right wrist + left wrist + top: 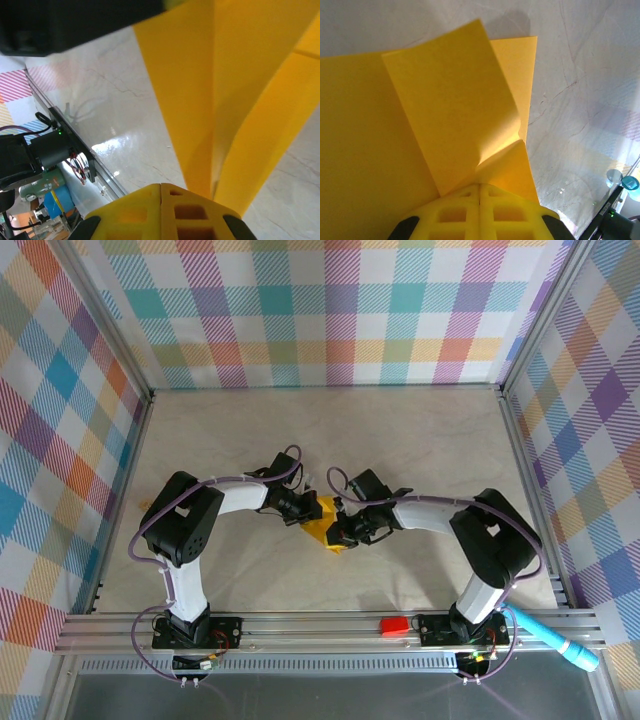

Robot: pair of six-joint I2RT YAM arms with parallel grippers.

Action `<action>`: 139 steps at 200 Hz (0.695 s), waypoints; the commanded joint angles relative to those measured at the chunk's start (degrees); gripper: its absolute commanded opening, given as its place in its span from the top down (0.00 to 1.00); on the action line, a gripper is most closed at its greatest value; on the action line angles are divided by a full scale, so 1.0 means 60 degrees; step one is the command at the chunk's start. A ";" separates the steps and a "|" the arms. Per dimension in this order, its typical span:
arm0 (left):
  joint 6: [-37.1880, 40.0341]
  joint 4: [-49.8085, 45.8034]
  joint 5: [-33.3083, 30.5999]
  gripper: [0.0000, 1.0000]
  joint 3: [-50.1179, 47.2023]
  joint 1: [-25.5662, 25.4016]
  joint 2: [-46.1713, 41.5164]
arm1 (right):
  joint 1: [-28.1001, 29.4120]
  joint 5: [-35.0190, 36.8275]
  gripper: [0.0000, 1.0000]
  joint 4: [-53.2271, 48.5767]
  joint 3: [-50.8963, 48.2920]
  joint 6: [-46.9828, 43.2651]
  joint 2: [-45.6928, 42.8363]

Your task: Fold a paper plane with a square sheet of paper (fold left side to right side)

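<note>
The square sheet of paper (325, 532) is yellow-orange and lies partly folded at the middle of the table, between my two grippers. In the left wrist view one flap of the paper (450, 110) stands up over the rest, and its creases run into the tips of my left gripper (480, 186), which is shut on the paper. My left gripper (303, 508) is at the sheet's left edge. My right gripper (345, 530) is at its right edge. The right gripper (161, 186) is shut, with folded paper (240, 90) running past its right finger, not through the seam.
A small red block (394, 625) lies on the front rail, and a light blue pen-like cylinder (555, 638) at the front right. Plaid walls enclose the pale marbled table (320, 430) on three sides. The dark body of the left arm (75, 25) is close beside the right gripper.
</note>
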 commanded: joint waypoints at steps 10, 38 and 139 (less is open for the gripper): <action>0.0014 -0.1323 -0.1053 1.00 -0.0228 -0.0080 0.0372 | -0.0010 -0.0081 0.97 0.0550 -0.0272 0.0284 0.0270; 0.0011 -0.1320 -0.1053 1.00 -0.0218 -0.0080 0.0396 | -0.0010 -0.0030 0.97 0.0716 -0.0479 0.0346 0.0422; 0.0039 -0.1367 -0.1083 1.00 -0.0185 -0.0065 0.0442 | 0.0085 0.0081 0.98 0.0468 -0.0734 0.0237 0.0597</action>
